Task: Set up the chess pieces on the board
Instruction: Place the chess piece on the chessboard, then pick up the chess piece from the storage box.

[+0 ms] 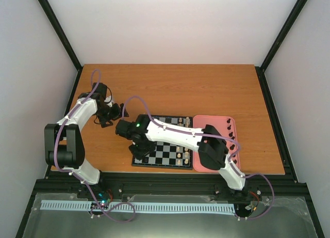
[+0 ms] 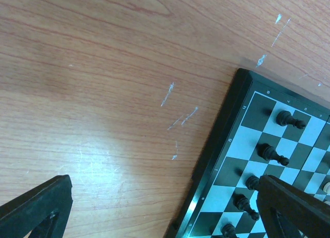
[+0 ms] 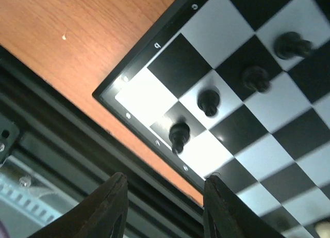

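Chess pieces, tiny glossy black knobs, stood on the smooth checked board; left gripper and right gripper both gaped apart.

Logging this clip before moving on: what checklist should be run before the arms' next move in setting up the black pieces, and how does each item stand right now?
1. Right gripper open and empty: ok.
2. Left gripper open and empty, over the table beside the board: ok.
3. Nearest black piece upright and apart from the right fingers: ok.
4. All pieces out of the pink tray: not ok; dark pieces line its right side.
5. Every piece on its correct square: cannot tell.
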`<move>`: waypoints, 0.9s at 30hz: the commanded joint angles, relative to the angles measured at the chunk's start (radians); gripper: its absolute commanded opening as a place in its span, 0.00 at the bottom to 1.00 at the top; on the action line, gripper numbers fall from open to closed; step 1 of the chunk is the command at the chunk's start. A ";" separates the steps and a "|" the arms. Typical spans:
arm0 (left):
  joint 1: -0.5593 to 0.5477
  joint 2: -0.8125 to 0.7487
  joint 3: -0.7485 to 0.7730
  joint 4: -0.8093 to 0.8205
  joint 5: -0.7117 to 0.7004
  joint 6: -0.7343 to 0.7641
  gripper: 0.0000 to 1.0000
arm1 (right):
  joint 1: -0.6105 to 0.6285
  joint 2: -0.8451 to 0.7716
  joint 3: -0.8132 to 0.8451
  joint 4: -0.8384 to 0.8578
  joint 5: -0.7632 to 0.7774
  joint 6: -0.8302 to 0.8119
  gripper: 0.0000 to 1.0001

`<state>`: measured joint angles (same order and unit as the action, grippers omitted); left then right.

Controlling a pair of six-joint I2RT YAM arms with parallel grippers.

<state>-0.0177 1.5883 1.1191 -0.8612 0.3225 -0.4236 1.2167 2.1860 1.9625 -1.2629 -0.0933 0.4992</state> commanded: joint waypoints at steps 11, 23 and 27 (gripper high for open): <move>-0.002 -0.028 0.022 -0.002 0.005 0.001 1.00 | -0.336 -0.525 -0.379 -0.028 0.163 0.114 0.50; -0.005 -0.011 0.027 -0.006 0.022 0.009 1.00 | -0.928 -0.558 -0.556 0.164 0.225 -0.088 0.51; -0.004 -0.003 0.030 -0.010 0.023 0.011 1.00 | -1.017 -0.498 -0.565 0.219 0.270 -0.145 0.48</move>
<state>-0.0189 1.5883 1.1191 -0.8623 0.3340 -0.4229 0.2607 1.6367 1.4117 -1.1248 0.1207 0.4328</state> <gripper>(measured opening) 0.998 0.487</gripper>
